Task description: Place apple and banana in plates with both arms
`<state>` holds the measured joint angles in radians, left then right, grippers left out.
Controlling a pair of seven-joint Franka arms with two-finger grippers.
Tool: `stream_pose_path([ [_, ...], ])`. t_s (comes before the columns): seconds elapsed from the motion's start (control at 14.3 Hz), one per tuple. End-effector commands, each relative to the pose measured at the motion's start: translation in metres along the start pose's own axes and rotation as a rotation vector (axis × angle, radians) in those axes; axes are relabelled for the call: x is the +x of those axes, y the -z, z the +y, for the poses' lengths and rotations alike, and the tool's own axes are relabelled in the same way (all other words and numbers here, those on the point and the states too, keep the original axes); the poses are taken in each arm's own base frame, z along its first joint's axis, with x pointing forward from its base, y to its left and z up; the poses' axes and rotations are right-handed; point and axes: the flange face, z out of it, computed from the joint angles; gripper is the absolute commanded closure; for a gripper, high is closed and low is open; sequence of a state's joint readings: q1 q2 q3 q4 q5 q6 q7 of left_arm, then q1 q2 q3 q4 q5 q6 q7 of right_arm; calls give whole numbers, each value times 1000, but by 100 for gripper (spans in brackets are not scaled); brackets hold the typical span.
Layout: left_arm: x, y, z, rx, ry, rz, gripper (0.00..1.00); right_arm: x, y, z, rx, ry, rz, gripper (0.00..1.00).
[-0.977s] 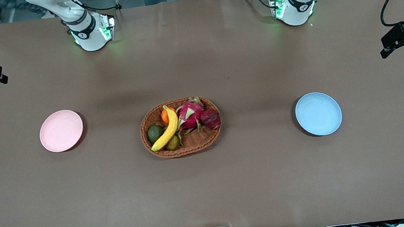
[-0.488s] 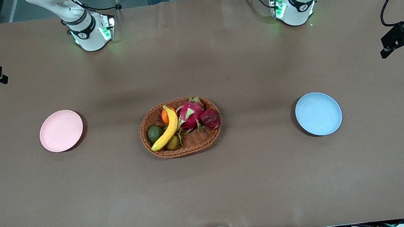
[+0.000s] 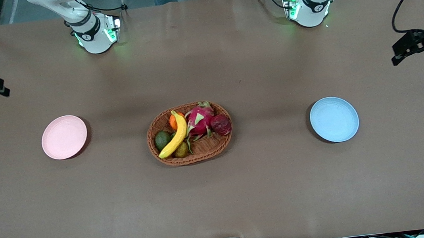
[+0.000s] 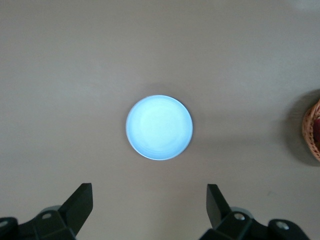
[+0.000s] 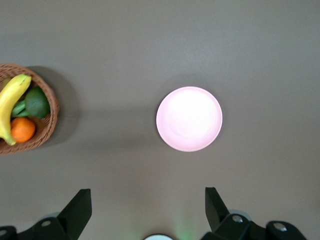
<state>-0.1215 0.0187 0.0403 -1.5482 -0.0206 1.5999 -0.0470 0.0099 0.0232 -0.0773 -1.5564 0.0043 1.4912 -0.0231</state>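
There were two small round plain plates on the brown tabletop: one pale pink plate and one light blue plate. There was one oval brown wicker basket. In the basket I counted six fruits: one long curved yellow banana, one small dark red apple, one bright pink dragon fruit with green scales, one small orange fruit, one dark green avocado and one small olive-green fruit. There were two white robot arms, and each had one black two-finger hand: the left hand and the right hand, both with their fingers spread wide.
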Motion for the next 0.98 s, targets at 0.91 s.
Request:
stream_pose_path([
  [0.91, 11, -242, 366, -191, 355, -68, 0, 80, -223, -318, 40, -630, 68, 0],
])
